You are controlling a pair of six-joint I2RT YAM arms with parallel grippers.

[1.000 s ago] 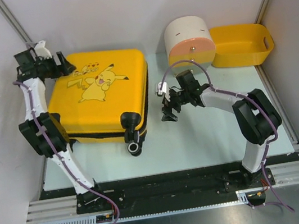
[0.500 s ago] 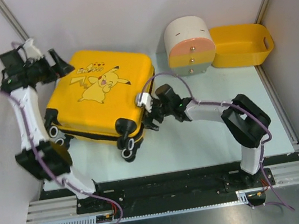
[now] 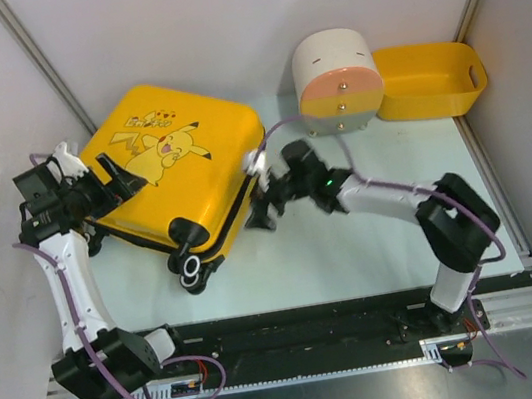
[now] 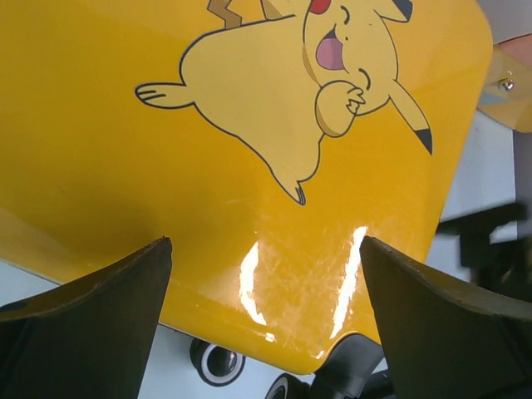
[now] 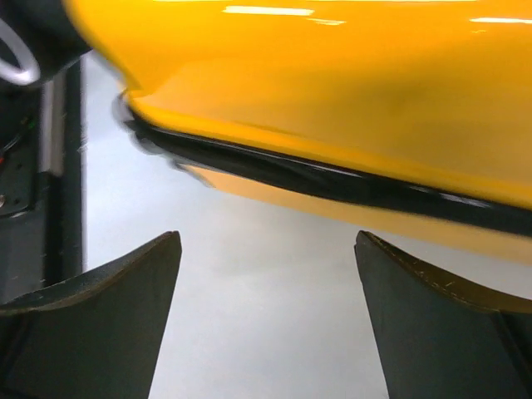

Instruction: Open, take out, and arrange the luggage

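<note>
Top external view has the luggage (image 3: 182,177) in the upper left part of the frame, lying on the pale bench (image 3: 353,236) with its cartoon print facing up and its two shells shut together. It sits askew to the bench edges, one corner with black wheels (image 3: 191,267) pointing toward the lower left. The left pincer (image 3: 120,175) is at the luggage's left edge, beside the print, its fingers spread and gripping nothing. The right pincer (image 3: 260,211) is just off the luggage's right side, well above the bench, also released.

From the left wrist, the yellow lid (image 4: 249,125) fills most of the frame behind the wide-apart fingers (image 4: 83,316), with wheels (image 4: 218,362) showing below its edge. Whether those fingers touch the shell cannot be told.

From the right wrist, the luggage's side (image 5: 332,66) crosses the top of the frame, slightly blurred, with a black seam (image 5: 332,183) running along it; the spread fingers (image 5: 449,324) stand over bare bench (image 5: 249,316) and hold nothing.

Further out, at upper right, a cream-and-pink drum box (image 3: 337,82) stands touching a yellow basket (image 3: 429,80), both well apart from the luggage.
</note>
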